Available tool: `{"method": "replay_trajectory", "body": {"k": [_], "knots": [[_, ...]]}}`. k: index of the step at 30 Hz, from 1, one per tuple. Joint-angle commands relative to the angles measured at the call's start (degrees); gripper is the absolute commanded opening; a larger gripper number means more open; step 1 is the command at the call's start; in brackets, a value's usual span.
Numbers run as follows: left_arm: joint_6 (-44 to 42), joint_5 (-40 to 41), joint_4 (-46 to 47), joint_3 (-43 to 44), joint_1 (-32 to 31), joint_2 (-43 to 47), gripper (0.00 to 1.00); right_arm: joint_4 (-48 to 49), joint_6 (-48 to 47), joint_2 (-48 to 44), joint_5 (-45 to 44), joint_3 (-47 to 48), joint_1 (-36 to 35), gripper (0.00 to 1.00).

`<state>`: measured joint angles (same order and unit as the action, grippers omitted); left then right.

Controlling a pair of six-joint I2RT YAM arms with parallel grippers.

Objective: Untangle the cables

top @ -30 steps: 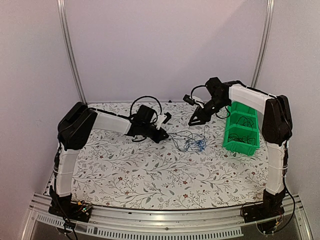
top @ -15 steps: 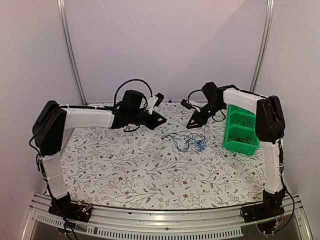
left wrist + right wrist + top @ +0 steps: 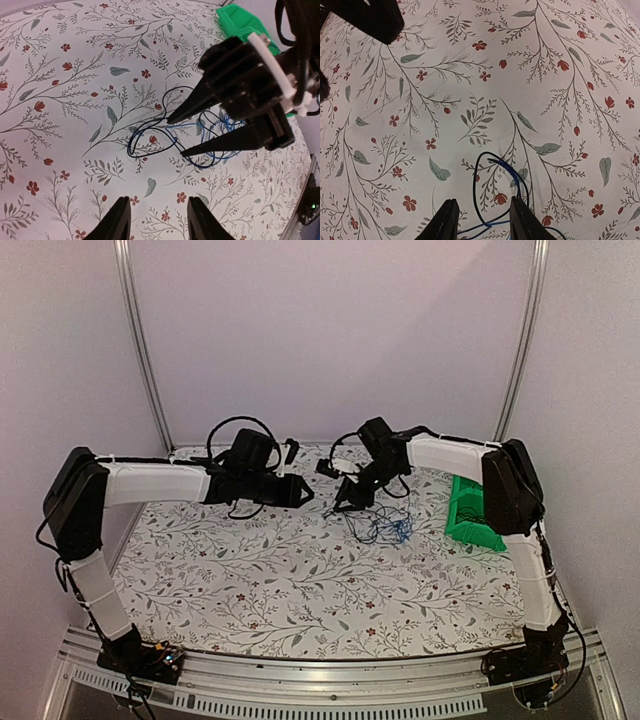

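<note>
Bright even light, soft shadows, sharp

A green bin point(image 3: 468, 523) sat near the bench's right edge. The bench point(image 3: 260, 580) wore a floral cloth.

cables point(image 3: 388, 528): mostly black, one bright blue
table cover point(image 3: 280, 580) under the cables: white, printed with grey-green leafy sprigs and small red flowers
bin point(image 3: 468, 518) beside the cables: bright green
left arm point(image 3: 150, 480): white sleeve, black joints
right arm point(image 3: 450, 452): white sleeve, black joints
left gripper point(image 3: 159, 222): black
right gripper point(image 3: 482, 222): black
wall point(image 3: 330, 340) behind the cables: plain pale lilac-white
</note>
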<state>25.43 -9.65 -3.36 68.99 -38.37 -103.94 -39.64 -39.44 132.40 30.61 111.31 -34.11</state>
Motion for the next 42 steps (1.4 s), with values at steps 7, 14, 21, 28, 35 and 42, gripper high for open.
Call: {"method": "replay_trajectory", "body": {"k": [7, 14, 21, 28, 35, 42], "knots": [[2.8, 3.6, -5.1, -2.6, 0.7, 10.0, 0.42, 6.3, 0.6, 7.7, -5.2, 5.0, -1.2, 0.32], [0.5, 3.4, -3.7, -6.1, 0.7, 12.8, 0.42, 6.7, 2.2, 5.2, -3.7, 5.0, -1.4, 0.11], [-8.1, -2.4, 7.1, -10.4, -0.8, 13.0, 0.44, 2.5, 3.2, -5.0, 0.4, 5.5, -1.8, 0.0], [-17.4, 1.2, 19.4, -7.9, -5.7, 10.0, 0.52, -7.7, 3.8, -16.0, 6.5, 6.7, -1.8, 0.0], [-14.8, 0.8, 28.3, 0.2, -6.5, 0.7, 0.55, -15.6, 3.1, -20.4, 8.9, 12.9, -1.7, 0.0], [-7.5, 7.2, 38.5, -0.7, -5.3, -9.3, 0.33, -14.6, 4.2, -26.0, 11.2, 18.8, -1.8, 0.0]]}}
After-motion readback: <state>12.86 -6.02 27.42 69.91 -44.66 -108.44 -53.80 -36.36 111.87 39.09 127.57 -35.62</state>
